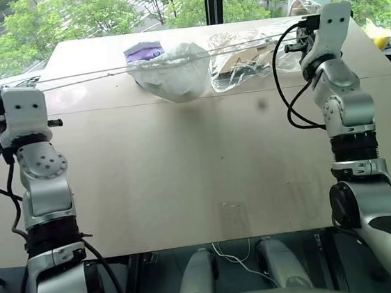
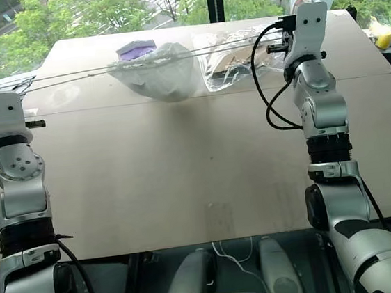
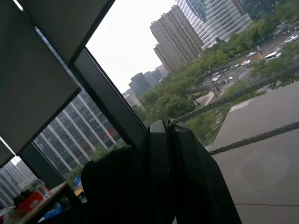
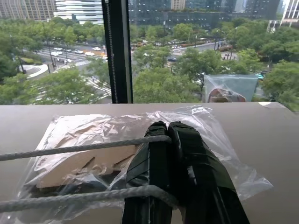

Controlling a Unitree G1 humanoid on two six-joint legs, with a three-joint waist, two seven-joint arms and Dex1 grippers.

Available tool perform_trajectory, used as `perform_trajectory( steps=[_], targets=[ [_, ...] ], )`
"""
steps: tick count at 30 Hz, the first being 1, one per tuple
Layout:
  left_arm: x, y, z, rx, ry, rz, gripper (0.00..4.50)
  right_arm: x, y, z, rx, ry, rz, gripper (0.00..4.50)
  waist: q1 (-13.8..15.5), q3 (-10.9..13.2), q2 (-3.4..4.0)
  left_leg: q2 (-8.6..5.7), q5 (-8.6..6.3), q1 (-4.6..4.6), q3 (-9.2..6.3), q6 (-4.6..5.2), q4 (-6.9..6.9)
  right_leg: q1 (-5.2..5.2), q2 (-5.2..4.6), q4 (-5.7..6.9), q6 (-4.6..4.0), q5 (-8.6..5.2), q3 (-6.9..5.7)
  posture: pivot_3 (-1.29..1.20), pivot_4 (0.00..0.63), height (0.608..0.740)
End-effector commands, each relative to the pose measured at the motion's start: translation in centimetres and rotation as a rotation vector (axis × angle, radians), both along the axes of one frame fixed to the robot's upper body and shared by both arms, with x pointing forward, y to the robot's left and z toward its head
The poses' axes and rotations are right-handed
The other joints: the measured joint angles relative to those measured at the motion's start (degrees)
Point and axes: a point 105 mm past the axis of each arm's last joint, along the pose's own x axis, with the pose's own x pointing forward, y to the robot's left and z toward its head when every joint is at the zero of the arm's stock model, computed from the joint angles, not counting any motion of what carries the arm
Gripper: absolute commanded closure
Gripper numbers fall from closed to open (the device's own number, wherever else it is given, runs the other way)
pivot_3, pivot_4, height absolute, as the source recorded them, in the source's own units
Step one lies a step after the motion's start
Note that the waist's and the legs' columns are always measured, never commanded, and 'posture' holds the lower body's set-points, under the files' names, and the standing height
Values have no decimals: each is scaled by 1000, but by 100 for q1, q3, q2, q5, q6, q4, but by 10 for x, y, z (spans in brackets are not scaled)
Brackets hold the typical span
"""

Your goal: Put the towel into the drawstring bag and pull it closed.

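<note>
The table, a broad pale wooden top, serves as the reference for all positions. No brand, label or legible writing is visible on any item.

The drawstring bag hangs over the table's far middle, its gathered mouth drawn up, its translucent white body bulging downward and appearing to rest on or just above the top. Its contents cannot be made out through the fabric; the towel cannot be located.

Two thin white cords run taut from the bag's mouth outward to both sides, above the far part of the table.

Just beside the bag, towards the table's far right, lies a clear plastic bag holding cardboard pieces. Behind the drawstring bag, at the far edge, sits a purple pack.

The left gripper is raised off the table's left edge, fingers pressed together on the cord ends. The right gripper is raised over the far right, fingers likewise clamped together with the cords looped around them.
</note>
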Motion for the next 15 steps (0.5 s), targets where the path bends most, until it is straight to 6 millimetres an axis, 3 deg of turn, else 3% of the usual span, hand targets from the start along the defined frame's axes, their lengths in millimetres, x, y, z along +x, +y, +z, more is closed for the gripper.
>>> perform_trajectory(
  steps=[1, 4, 8, 15],
  targets=[
    [-27, 46, -2, -130, -65, 184, 4487, -11, -63, 6, 239, -25, -236, 4500, -4, 0, 0, -1, 0, 0, 1, 0, 0, 0, -1, 0, 0, 0, 0, 0, 150, 740],
    [-31, 54, -10, -164, -67, 225, 4487, -16, -87, -13, 488, 22, -349, 4500, -2, 0, 0, 0, 0, 1, -1, 0, 0, -1, -1, 6, -1, 1, 0, 0, 150, 740],
    [-36, 64, -21, -219, -70, 281, 4487, -25, -106, -30, 676, 50, -467, 4500, -2, 0, -1, -1, 0, 1, 0, 0, 1, -1, -1, 10, -1, 1, 1, 0, 150, 740],
    [-42, 73, -28, -281, -109, 321, 4487, -29, -110, -46, 815, 86, -515, 4500, -15, -1, -1, -1, 0, 2, 0, 0, 1, -1, -1, 12, -1, 1, 1, 0, 150, 740]
  ],
)
